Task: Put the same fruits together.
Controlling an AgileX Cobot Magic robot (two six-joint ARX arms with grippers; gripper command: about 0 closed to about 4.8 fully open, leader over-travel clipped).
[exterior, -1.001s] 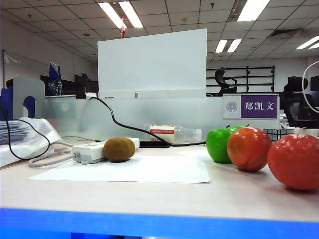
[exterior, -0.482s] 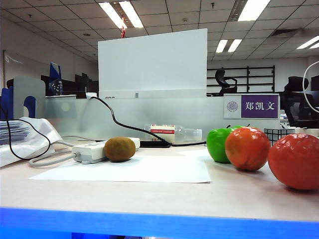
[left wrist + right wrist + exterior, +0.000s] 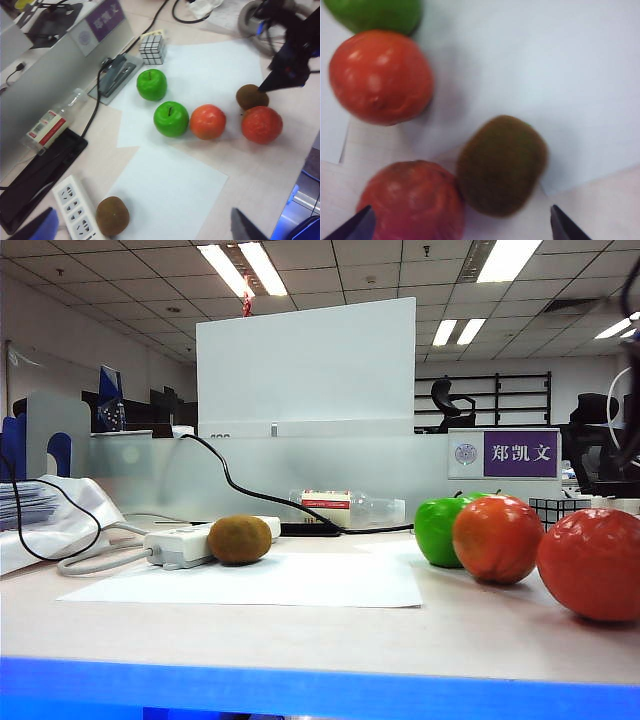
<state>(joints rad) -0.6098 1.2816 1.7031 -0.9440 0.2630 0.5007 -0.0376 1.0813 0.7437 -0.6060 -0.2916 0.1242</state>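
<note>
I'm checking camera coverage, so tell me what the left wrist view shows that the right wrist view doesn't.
Only the left wrist view: a second green apple, the kiwi by the power strip, the power strip, a cube, and the right gripper above the far kiwi.
Only the right wrist view: nothing new, just a close-up with the right gripper's open fingertips.
Both: one green apple, two oranges, that far kiwi, white paper.

Kiwi (image 3: 502,165) touching orange (image 3: 413,200), on table (image 3: 600,205).

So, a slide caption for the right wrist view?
Right tool, open, hovers above a brown kiwi touching one orange, second orange nearby.
</note>
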